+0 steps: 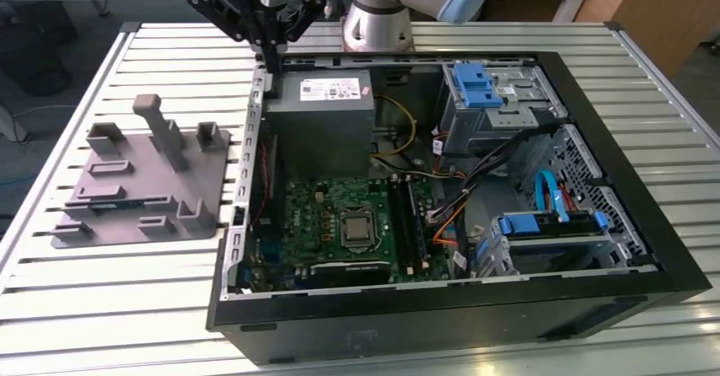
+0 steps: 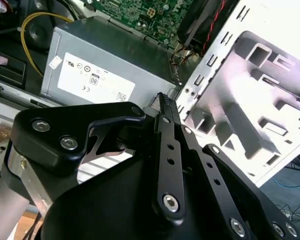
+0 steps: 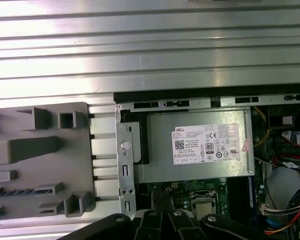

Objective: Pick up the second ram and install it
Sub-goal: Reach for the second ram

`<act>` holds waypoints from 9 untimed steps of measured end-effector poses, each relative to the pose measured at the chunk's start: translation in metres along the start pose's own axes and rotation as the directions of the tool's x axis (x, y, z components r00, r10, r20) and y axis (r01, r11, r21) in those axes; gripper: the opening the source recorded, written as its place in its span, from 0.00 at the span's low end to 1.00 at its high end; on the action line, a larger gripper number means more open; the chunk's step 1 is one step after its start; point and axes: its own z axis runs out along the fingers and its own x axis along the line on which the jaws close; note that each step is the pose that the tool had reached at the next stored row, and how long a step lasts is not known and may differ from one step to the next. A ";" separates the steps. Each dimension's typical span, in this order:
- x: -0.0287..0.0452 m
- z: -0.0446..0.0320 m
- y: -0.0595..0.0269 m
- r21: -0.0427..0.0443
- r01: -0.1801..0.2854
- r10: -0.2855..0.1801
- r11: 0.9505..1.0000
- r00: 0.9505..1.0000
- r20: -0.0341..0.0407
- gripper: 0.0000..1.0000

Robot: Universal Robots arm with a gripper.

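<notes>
We see the gripper hanging above the far edge of the open computer case, right by the corner of the big grey power box. In the second wrist view its two black fingers are pressed together at the tips, and there is nothing between them. The second ram seems to be the thin dark strip lying in a slot of the grey tray, but it is hard to see well, so we are not sure. In the first wrist view that same dark strip lies flat among the tray's blocks. The tray sits on the metal slat table, just beside the case on the exterior view's left, and the ram is well apart from the gripper. The shiny metal side wall of the case stands between the tray and the green board inside. The tray's tall posts stand up near the ram. Inside the case, the power box covers the far part of the green board. Black and orange wires and blue latches fill the side at the exterior view's right.
</notes>
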 end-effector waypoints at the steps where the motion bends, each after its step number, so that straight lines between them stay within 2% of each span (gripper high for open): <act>1: 0.0002 0.0000 0.0000 0.000 0.000 0.000 1.000 1.000 0.000 0.10; 5: 0.0007 0.0000 -0.0001 0.000 0.000 0.000 1.000 1.000 0.000 0.10; 9: 0.0058 -0.0001 -0.0005 0.000 0.000 0.000 1.000 1.000 0.000 0.10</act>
